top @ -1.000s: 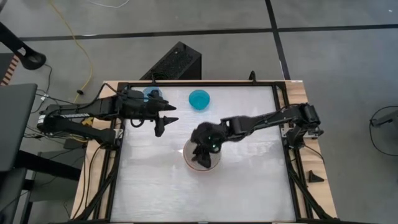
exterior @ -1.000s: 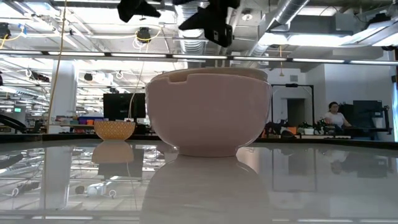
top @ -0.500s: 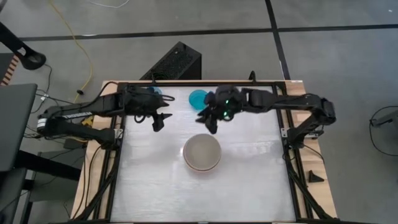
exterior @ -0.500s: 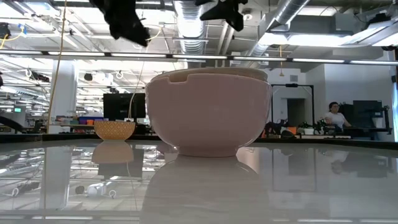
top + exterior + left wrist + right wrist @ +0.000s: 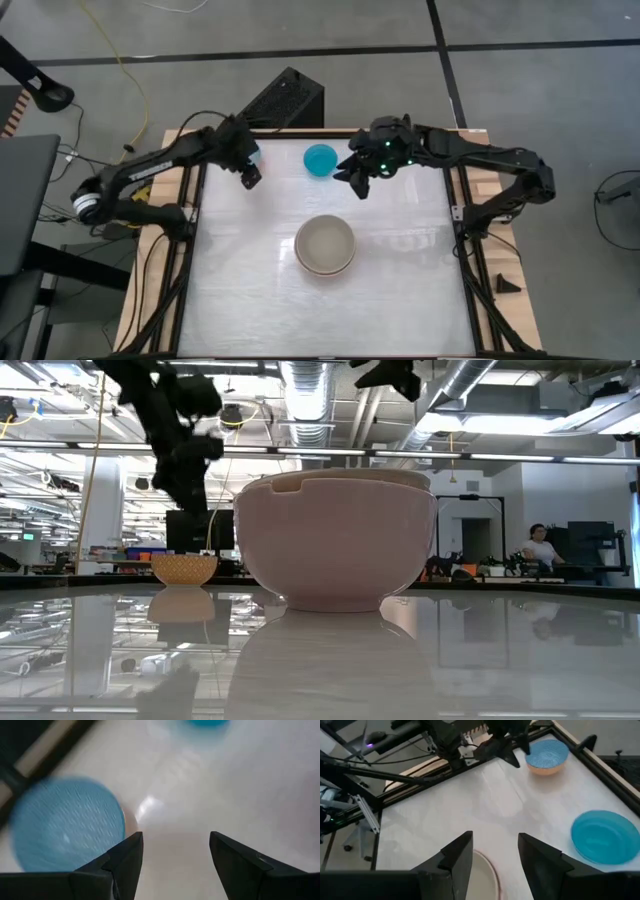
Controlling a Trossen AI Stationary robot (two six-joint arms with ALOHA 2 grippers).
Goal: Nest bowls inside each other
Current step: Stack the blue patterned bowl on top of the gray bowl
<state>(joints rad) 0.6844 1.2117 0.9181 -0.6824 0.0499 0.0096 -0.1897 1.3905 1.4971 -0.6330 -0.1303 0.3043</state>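
At the table's far left corner the left gripper [image 5: 250, 177] hangs over the light blue bowl [image 5: 67, 822], arm reaching in from the left edge with wrist bent down; fingers [image 5: 125, 857] spread apart, nothing between them, the bowl just beside one fingertip in the left wrist view. In the right wrist view this bowl [image 5: 547, 754] shows a salmon-orange outside and blue inside. Turquoise bowl [image 5: 320, 159] sits near the far edge, between the two grippers, on the white table [image 5: 400, 290]. Right gripper [image 5: 360, 180] is just beside the turquoise bowl on its right, arm stretched in from the right side, elbow out by the frame; its fingers [image 5: 460, 852] stand apart, empty, above the tabletop. Nested stack of large bowls [image 5: 325, 246] sits mid-table, well apart from both grippers; low view shows a pale pinkish bowl [image 5: 335, 545] with another rim inside its top. A person [image 5: 540, 550] sits far back in the room.
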